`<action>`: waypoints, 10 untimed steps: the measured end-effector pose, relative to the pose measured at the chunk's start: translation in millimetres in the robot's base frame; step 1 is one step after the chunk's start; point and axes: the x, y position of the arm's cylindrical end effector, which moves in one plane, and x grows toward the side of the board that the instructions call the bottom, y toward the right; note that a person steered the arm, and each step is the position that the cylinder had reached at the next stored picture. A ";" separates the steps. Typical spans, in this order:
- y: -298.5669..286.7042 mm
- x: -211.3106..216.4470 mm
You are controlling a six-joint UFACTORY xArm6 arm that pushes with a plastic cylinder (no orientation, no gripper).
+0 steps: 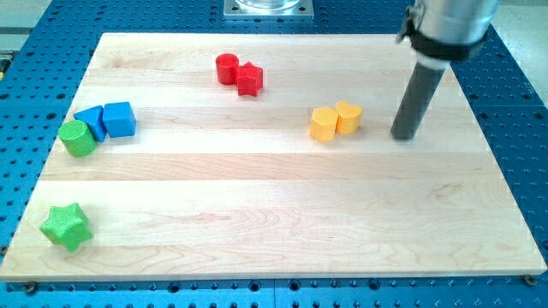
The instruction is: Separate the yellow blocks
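Note:
Two yellow blocks sit touching side by side right of the board's middle: a yellow hexagon-like block (324, 124) on the left and a yellow rounded block (348, 117) on the right. My tip (404, 137) rests on the board to the right of the yellow rounded block, a short gap away, touching neither block.
A red cylinder (226, 68) and red star (250, 79) touch near the view's top. Two blue blocks (91, 122) (120, 119) and a green cylinder (77, 139) cluster at the left. A green star (66, 227) lies at the bottom left. The wooden board (274, 222) lies on a blue perforated table.

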 end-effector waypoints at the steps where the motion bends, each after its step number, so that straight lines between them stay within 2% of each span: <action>1: -16.1 -24.0; 2: -72.9 27.4; 3: -132.4 50.7; 4: -81.0 34.5; 5: -52.4 -5.8; 6: -70.6 -24.7; 8: -193.9 54.6; 9: -206.1 49.8; 10: -178.6 13.6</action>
